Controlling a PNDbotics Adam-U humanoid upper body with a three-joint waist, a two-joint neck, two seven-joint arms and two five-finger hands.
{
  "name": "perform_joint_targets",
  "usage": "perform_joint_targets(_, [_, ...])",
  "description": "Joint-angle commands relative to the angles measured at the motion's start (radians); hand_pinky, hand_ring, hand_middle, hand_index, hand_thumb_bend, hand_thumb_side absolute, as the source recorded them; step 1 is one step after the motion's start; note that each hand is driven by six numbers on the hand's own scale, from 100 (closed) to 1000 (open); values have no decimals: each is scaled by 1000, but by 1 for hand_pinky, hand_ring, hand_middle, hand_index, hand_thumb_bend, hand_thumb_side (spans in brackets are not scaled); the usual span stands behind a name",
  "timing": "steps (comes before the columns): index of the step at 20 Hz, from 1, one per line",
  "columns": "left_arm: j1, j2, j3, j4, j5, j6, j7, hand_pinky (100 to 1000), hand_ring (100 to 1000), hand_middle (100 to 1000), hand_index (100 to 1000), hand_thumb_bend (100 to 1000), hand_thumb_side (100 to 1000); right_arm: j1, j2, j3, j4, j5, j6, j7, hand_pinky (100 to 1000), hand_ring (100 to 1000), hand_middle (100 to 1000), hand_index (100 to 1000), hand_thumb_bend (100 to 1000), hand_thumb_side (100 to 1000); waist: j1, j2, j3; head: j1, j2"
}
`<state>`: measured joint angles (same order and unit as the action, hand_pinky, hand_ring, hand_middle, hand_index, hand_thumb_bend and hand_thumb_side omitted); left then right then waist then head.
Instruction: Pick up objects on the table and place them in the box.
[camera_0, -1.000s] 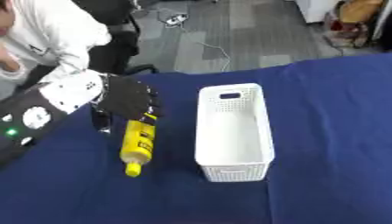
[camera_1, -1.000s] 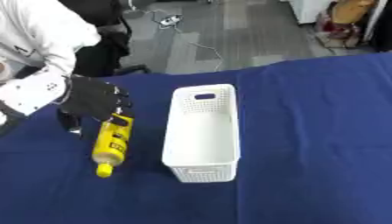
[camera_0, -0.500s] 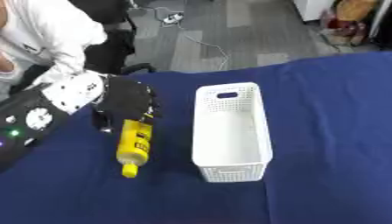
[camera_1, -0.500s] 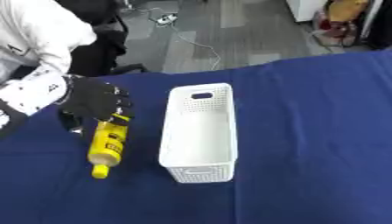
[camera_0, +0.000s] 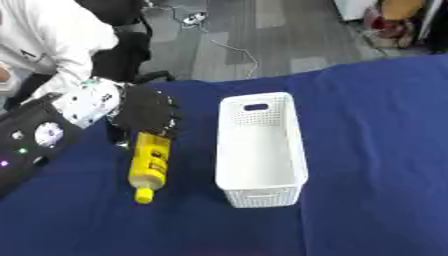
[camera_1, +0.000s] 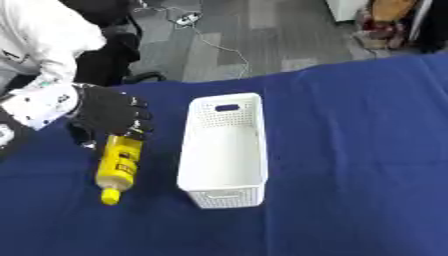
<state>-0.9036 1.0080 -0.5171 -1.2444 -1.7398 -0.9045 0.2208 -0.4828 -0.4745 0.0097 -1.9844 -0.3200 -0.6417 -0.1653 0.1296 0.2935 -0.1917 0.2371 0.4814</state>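
Left eye view: left hand (camera_0: 147, 114) held open over base of yellow bottle (camera_0: 149, 163), lying flat beside empty white basket (camera_0: 260, 150), apparently for lifting in.

A deep blue cloth-covered table (camera_0: 376, 150) carries a white plastic box (camera_0: 260, 150) whose walls are dotted with small perforations. Beside it lies a bright yellow plastic bottle (camera_0: 149, 162) with a yellow cap and dark label markings. The robot's black-gloved left hand (camera_0: 147, 112) meets a white, dark-speckled wrist cuff (camera_0: 87, 101).
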Motion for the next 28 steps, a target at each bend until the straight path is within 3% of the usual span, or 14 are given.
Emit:
perform_joint_targets(1, [-15,21,21,7,-18,-3,21,741,765,840,829,610,414,-19,-10,-3,-16,-4,1,5,312,407,492,573,121,886,-2,-13,-4,12,-14])
perform_joint_targets(12, [5,21,27,35,-47,-3,71,729,760,837,854,579,417,-39,-4,0,-16,-12,0,12,312,408,492,572,118,886,6,-2,-21,23,-22])
perform_joint_targets(28, [19,6,8,72,-75,-3,115,714,755,835,898,662,440,-49,1,1,-16,-18,2,19,314,409,493,572,117,886,5,3,-27,28,-23])
